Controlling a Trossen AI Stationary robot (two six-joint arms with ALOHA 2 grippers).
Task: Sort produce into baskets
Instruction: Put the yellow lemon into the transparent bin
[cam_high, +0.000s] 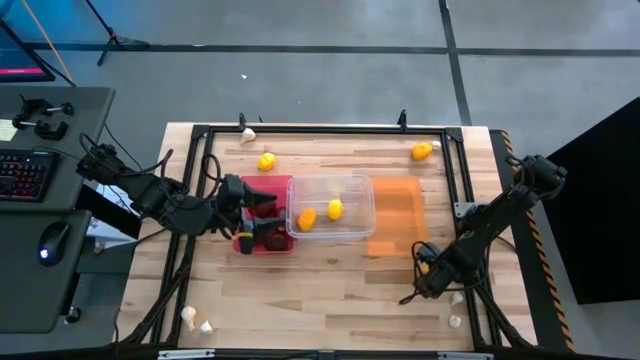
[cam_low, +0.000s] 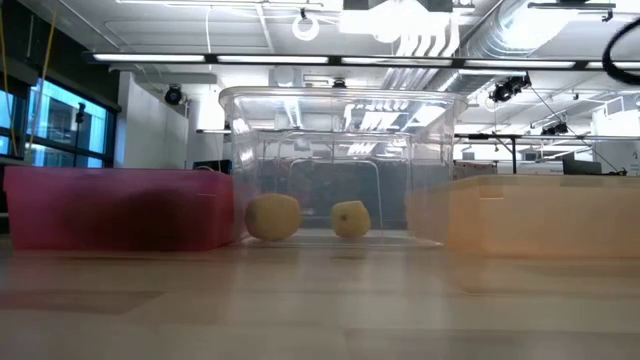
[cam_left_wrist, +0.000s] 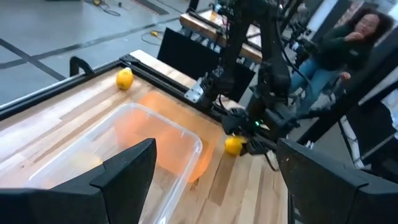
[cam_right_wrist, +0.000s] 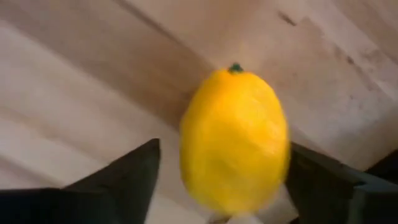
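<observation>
Three trays stand side by side mid-table: red (cam_high: 262, 182), clear (cam_high: 355, 188) and orange (cam_high: 395, 215). Dark red lumps (cam_high: 272, 238) lie in the red tray, and two lemons (cam_high: 307, 219) (cam_high: 335, 209) lie in the clear one. My left gripper (cam_high: 262, 208) hovers open and empty over the red tray. My right gripper (cam_high: 425, 265) is near the front right, pointing down, its open fingers on either side of a lemon (cam_right_wrist: 233, 143) on the wood. That lemon also shows in the left wrist view (cam_left_wrist: 233, 144). My right gripper straddles the lemon from above. One finger (cam_right_wrist: 323, 180) stands right at the lemon's side (cam_right_wrist: 283, 155), and I cannot tell whether it touches. Bare table shows between the other finger (cam_right_wrist: 124, 177) and the lemon.
Loose lemons lie at the far side (cam_high: 266, 160) (cam_high: 421, 152). Garlic bulbs lie at the far left (cam_high: 247, 135), front left (cam_high: 189, 315) and front right (cam_high: 455, 321). A black frame (cam_high: 330, 128) rims the table. A person (cam_left_wrist: 348, 43) sits beyond the right edge.
</observation>
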